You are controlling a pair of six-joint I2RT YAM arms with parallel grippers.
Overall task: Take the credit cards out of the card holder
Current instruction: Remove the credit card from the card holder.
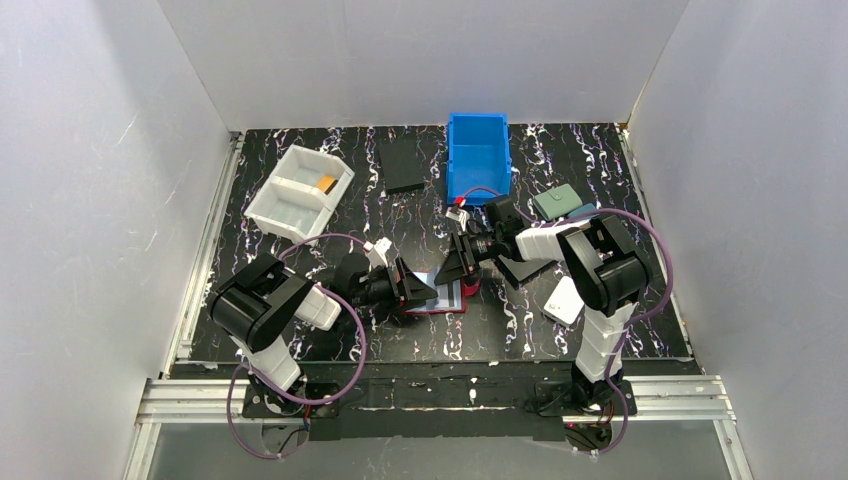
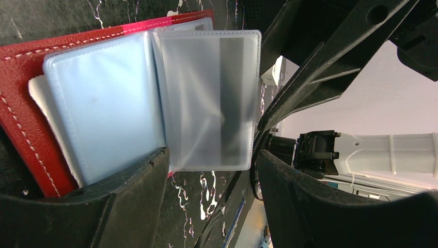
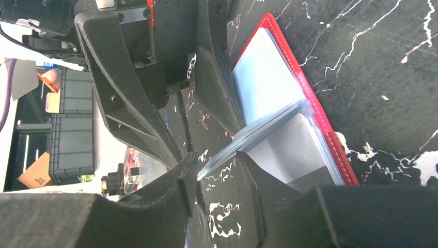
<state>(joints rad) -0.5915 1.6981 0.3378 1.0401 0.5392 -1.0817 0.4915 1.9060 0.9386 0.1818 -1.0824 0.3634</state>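
Two robot arms meet over a red card holder [image 2: 20, 113] lying open on a black marbled table [image 1: 500, 330]. The left end effector [image 2: 212, 155] is open. One of its fingers [image 2: 129, 206] rests on the holder's pale blue pockets [image 2: 98, 108], apparently to pin the holder flat, while the other finger stands just off the holder's edge.

Between those fingers lies the near edge of a clear plastic sleeve [image 2: 191, 103]. A whitish credit card [image 2: 232, 93] with a dark stripe shows through it.

The right end effector [image 3: 217, 170] faces the left one from the opposite side, tips close together. Its jaws are parted and straddle the lifted free edge of that sleeve without clamping it. It is probably lined up to pinch the sleeve or the card inside, so this card is not yet out.

Well beyond the left end effector, a white tray [image 1: 300, 190] holds a small orange item [image 1: 325, 183], likely a card already removed.

The sleeve looks floppy and slick, so a pinch may catch plastic rather than the card.
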